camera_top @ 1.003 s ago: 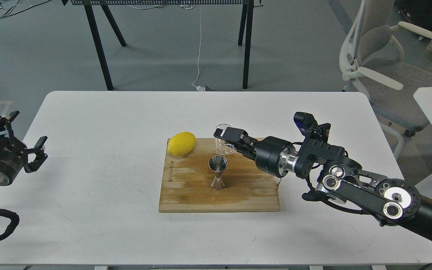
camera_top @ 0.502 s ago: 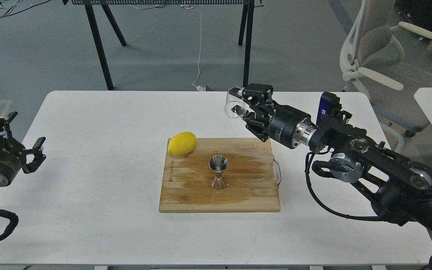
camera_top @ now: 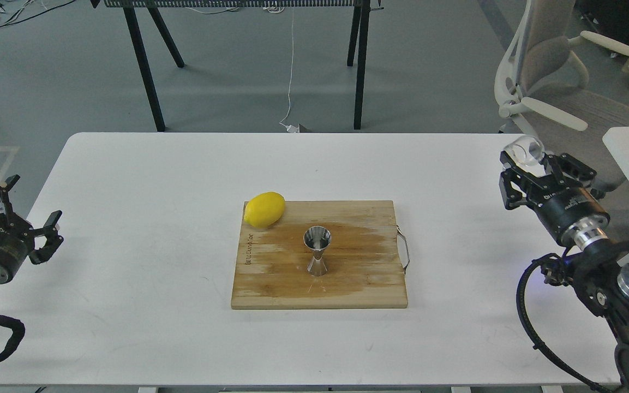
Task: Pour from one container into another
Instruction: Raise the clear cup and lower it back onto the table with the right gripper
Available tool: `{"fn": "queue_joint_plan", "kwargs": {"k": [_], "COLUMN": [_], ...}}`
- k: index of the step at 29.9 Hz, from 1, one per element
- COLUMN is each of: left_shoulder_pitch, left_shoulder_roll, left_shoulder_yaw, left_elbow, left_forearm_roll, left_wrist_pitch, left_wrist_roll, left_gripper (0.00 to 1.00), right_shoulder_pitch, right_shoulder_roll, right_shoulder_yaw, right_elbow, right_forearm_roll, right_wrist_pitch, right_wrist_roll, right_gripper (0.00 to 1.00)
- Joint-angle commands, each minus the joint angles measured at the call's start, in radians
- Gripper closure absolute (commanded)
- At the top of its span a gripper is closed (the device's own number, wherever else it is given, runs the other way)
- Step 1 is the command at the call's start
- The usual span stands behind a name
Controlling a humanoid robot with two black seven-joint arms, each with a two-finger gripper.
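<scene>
The right gripper [camera_top: 532, 161] is raised above the right edge of the white rectangular table [camera_top: 129, 305], and its 2 black fingers are clenched around the small clear round glass cup [camera_top: 525, 150]. The cup is tilted, with its round end turned toward the far side. The small shiny steel hourglass-shaped jigger [camera_top: 317, 252] stands upright near the middle of the rectangular wooden cutting board [camera_top: 270, 284], well apart from the cup. The oval yellow lemon [camera_top: 264, 209] lies on the far left corner of the board. A darker stain spreads on the wood around the jigger. The left gripper [camera_top: 17, 218] hangs beside the left edge of the table, its fingers spread and grasping nothing.
</scene>
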Motion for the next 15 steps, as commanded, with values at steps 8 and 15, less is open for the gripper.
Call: {"fn": "queue_joint_plan", "kwargs": {"k": [8, 15], "left_shoulder_pitch": [0.001, 0.001], "left_shoulder_roll": [0.002, 0.002], "left_shoulder_yaw": [0.003, 0.006], "left_elbow": [0.000, 0.000], "left_forearm_roll": [0.000, 0.000], "left_wrist_pitch": [0.000, 0.000], "left_wrist_roll": [0.000, 0.000], "left_gripper": [0.00, 0.00], "right_shoulder_pitch": [-0.164, -0.141], "right_shoulder_roll": [0.013, 0.085], "right_shoulder_yaw": [-0.001, -0.007], "right_elbow": [-0.028, -0.061], "right_forearm_roll": [0.053, 0.045], "right_wrist_pitch": [0.065, -0.028], "right_wrist_roll": [-0.044, -0.032], "right_gripper": [0.63, 0.63]}}
